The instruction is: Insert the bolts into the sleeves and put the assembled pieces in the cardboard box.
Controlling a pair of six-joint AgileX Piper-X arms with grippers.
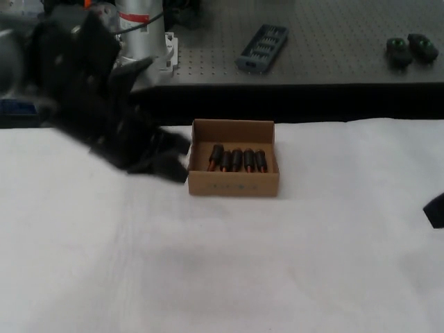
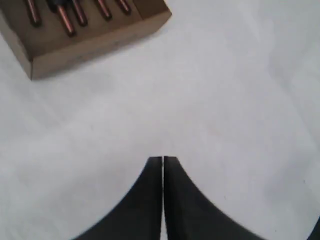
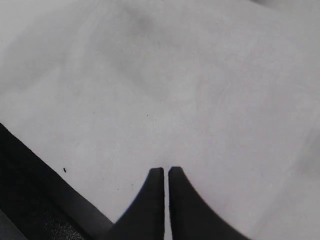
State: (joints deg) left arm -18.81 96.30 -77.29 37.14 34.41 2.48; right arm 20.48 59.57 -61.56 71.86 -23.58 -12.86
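A small cardboard box [image 1: 233,182] stands on the white cloth at mid-bench and holds several black sleeves with copper bolts [image 1: 236,159] lying side by side. The box [image 2: 95,42] and the bolt ends [image 2: 66,21] also show in the left wrist view. My left gripper [image 2: 163,160] hangs shut and holds nothing over bare cloth, a short way from the box. The left arm [image 1: 104,118] is just left of the box in the high view. My right gripper [image 3: 165,171] is shut with nothing in it over plain cloth, near a dark edge [image 3: 40,185]. A dark bit of an arm [image 1: 435,208] pokes in at the right edge.
Behind the cloth lies a dark perforated bench with a grey rack [image 1: 262,46] and two dark round parts [image 1: 411,48]. A white and red cylinder [image 1: 139,28] stands at the back left. White cloth [image 1: 229,270] covers the front.
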